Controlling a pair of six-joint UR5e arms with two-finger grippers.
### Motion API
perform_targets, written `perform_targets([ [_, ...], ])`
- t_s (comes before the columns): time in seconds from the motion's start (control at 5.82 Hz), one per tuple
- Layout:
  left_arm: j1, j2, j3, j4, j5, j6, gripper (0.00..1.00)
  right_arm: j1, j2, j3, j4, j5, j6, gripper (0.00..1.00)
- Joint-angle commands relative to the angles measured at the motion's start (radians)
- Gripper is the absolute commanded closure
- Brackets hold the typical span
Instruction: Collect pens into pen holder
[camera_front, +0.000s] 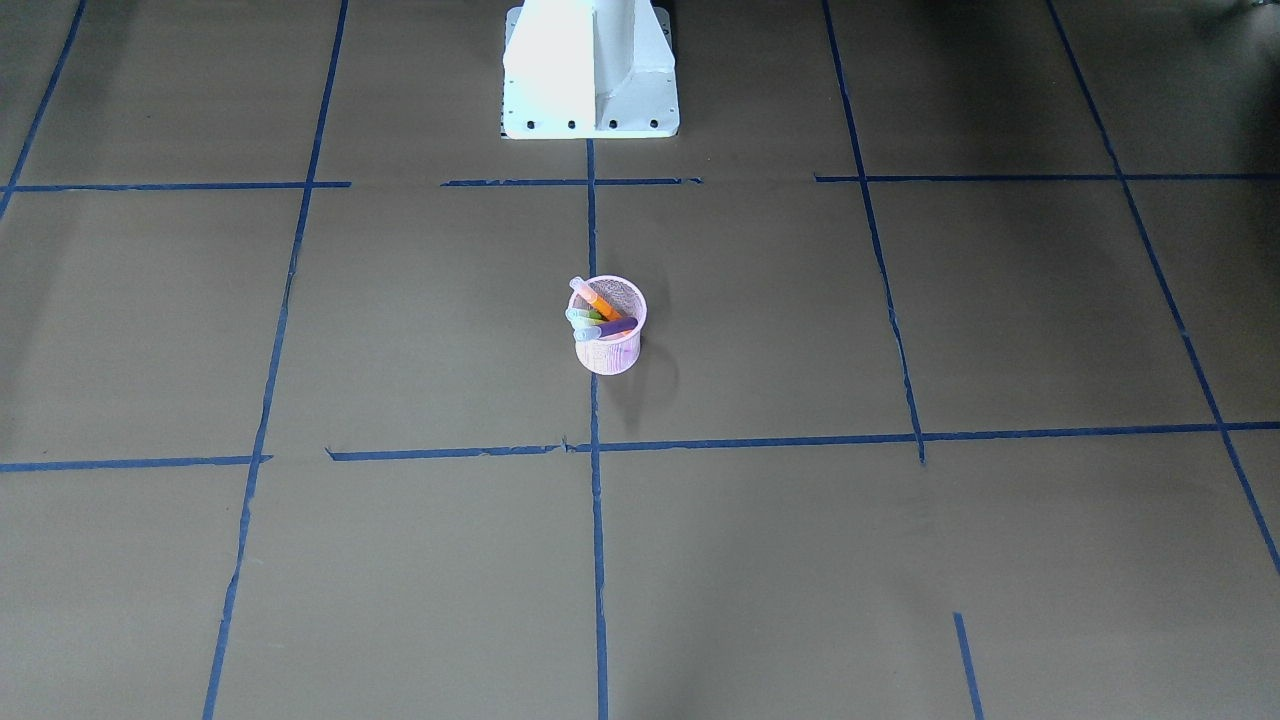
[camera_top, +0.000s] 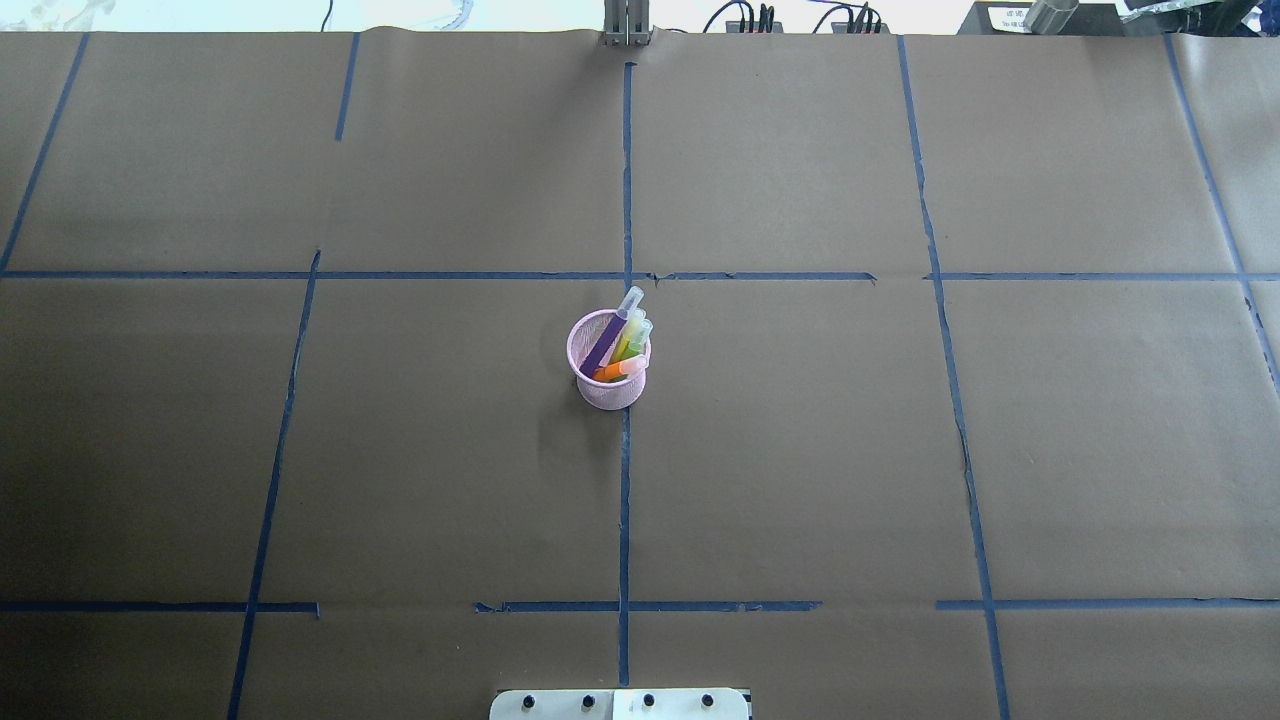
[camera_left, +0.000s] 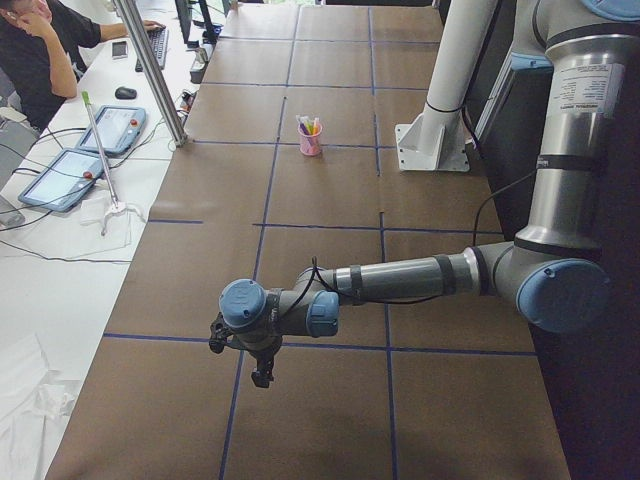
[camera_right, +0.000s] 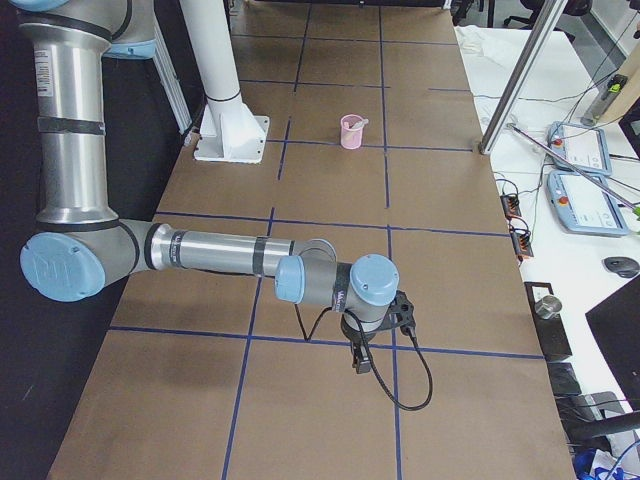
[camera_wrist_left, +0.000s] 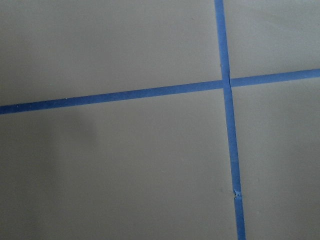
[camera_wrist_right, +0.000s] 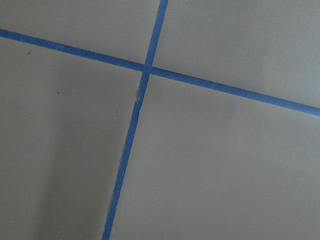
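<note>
The pink mesh pen holder (camera_front: 612, 355) stands upright near the table's middle, also in the overhead view (camera_top: 610, 393) and, small, in both side views (camera_left: 311, 143) (camera_right: 351, 133). The purple pen (camera_top: 603, 350), green pen (camera_top: 628, 345) and orange pen (camera_top: 618, 369) all lean inside it, caps sticking out over the rim. My left gripper (camera_left: 262, 375) and right gripper (camera_right: 362, 362) hang low over bare table at opposite ends, far from the holder. They show only in the side views, so I cannot tell whether they are open or shut. The wrist views show only paper and tape.
Brown paper with blue tape lines (camera_top: 625, 480) covers the table. The white robot base (camera_front: 590, 70) stands behind the holder. Along the operators' side are a metal post (camera_left: 150, 70), teach pendants (camera_left: 115, 125) and a seated person (camera_left: 35, 50).
</note>
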Motion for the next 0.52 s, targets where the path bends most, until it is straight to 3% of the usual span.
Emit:
perform_targets([
  [0.0, -0.002, 0.001, -0.009, 0.024, -0.002, -0.032, 0.00, 0.001, -0.002, 0.008, 0.000, -0.005, 0.004, 0.00],
  [0.34, -0.007, 0.004, -0.127, 0.152, -0.002, -0.031, 0.00, 0.001, 0.005, 0.006, -0.002, -0.010, 0.004, 0.00],
])
